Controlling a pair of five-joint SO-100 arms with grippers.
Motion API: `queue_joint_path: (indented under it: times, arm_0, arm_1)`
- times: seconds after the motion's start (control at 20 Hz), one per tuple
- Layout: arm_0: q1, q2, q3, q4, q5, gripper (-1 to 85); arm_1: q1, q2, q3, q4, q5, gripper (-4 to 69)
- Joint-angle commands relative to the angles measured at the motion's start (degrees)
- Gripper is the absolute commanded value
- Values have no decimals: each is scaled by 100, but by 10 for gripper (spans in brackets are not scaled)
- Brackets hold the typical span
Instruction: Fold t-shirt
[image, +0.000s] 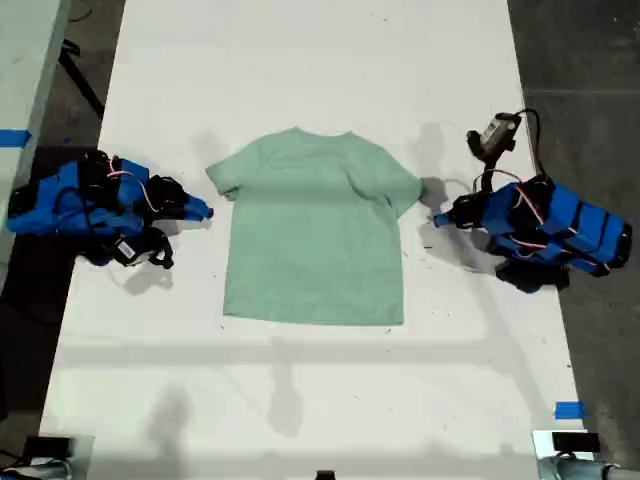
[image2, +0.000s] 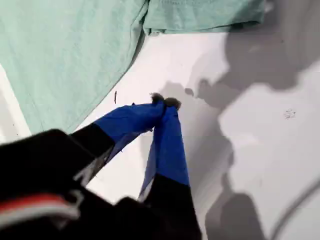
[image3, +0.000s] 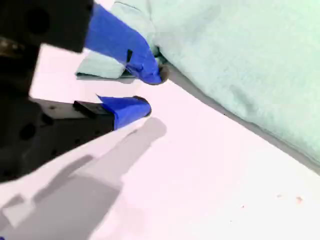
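Observation:
The pale mint-green t-shirt (image: 315, 235) lies flat and spread on the white table, collar toward the exterior view's top, both sleeves out. My first gripper (image: 438, 218) is on the exterior view's right, just off the sleeve there. Its blue tips (image2: 165, 102) are shut on nothing and hover just above bare table beside the shirt's side edge (image2: 65, 50). My second gripper (image: 203, 211) is on the exterior view's left, below the other sleeve. It is open (image3: 146, 92) with nothing between the jaws, and one fingertip (image3: 150, 75) sits at the sleeve's edge (image3: 107, 65).
The white table (image: 320, 400) is bordered by dark floor on both sides. A small grey device with a black cable (image: 495, 135) stands behind the first arm. Blue tape marks sit at the exterior view's lower right (image: 568, 409) and far left (image: 12, 137).

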Motion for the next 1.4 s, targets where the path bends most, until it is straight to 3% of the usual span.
queue_joint_path:
  times: [0.0,0.45,0.55,0.75,0.95,1.35]
  arm_0:
    - [694,18,-9,-9,281,29]
    - [729,18,-9,-9,255,36]
    - [686,18,-18,0,220,0]
    - [545,18,-246,-97,35,0]
    - [220,-967,-1318,-105,114,0]
    - [-527,-4307,-4201,-141,1072,0]
  arm_1:
    - [-527,9,-18,-141,3999,-8]
    - [-624,9,-18,-141,4052,-8]
    - [-703,9,-70,-132,4052,-8]
    - [-791,9,-606,185,3999,-7]
    - [-431,-668,-1696,299,3560,-6]
    - [571,-3999,-4649,202,2197,-6]
